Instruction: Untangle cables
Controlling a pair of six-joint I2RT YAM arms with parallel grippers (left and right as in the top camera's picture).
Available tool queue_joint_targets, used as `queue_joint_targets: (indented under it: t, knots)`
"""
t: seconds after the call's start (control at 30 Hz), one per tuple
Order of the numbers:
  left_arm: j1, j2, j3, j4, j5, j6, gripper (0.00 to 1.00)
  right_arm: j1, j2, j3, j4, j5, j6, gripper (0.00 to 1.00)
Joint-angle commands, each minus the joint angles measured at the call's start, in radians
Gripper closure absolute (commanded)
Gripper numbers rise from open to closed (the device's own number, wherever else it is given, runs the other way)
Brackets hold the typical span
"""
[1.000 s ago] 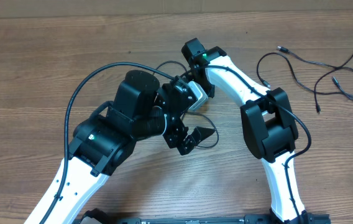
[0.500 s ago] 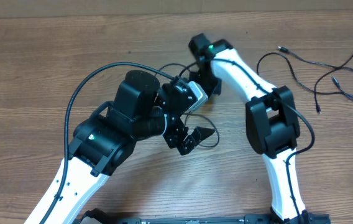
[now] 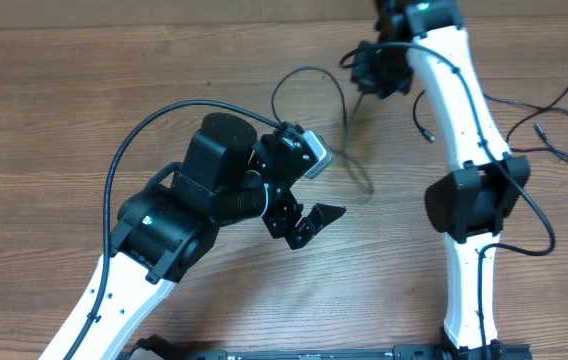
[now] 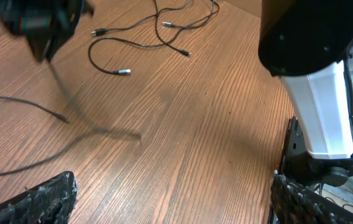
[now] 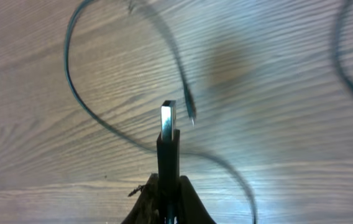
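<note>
The wooden bench (image 3: 44, 110) fills the view. Near its middle the left end effector (image 3: 309, 224) hangs with fingers spread fully apart, holding and touching nothing. Toward the far edge the right end effector (image 5: 168, 183) is clamped on the black USB plug (image 5: 168, 124) of 1 cable (image 3: 309, 72). The plug's silver tip pokes past the fingertips, and the cord loops, blurred, between the 2 end effectors. Other loose cables (image 4: 122, 71) lie spread on the bench's far right.

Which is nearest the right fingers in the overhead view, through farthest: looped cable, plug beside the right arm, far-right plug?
1. looped cable: pinched in the right fingers, trailing left.
2. plug beside the right arm: by its white link.
3. far-right plug: well past that link.
</note>
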Motion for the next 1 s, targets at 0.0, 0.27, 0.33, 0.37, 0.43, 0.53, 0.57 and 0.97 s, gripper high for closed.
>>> queue_joint_targets:
  t: [0.0,0.27,0.33,0.37,0.43,0.53,0.57,0.97]
  knots:
    - [0.004,0.003,0.018,0.003,-0.002,0.012,0.0,-0.082,-0.008,0.105,-0.059,0.0,-0.018,0.96]
    - [0.004,0.003,0.018,0.003,-0.002,0.012,0.0,-0.264,-0.014,0.152,-0.116,-0.005,-0.044,0.96]
    - [0.004,0.003,0.018,0.004,-0.002,0.012,0.0,-0.307,-0.017,0.152,-0.116,-0.005,-0.044,0.96]
    - [0.004,0.003,0.018,0.003,-0.002,0.012,0.0,-0.325,-0.017,0.152,-0.116,-0.011,-0.044,0.96]
    - [0.004,0.003,0.018,0.003,-0.002,0.012,0.0,-0.353,-0.017,0.152,-0.116,-0.073,-0.05,0.96]
    - [0.004,0.003,0.018,0.003,-0.002,0.012,0.0,-0.365,-0.017,0.151,-0.116,-0.166,-0.102,0.96]
    - [0.004,0.003,0.018,0.003,-0.002,0.012,0.0,-0.365,-0.017,0.151,-0.116,-0.166,-0.105,0.96]
    - [0.004,0.003,0.018,0.004,-0.002,0.012,0.0,-0.203,-0.015,0.119,-0.115,-0.146,-0.161,0.96]
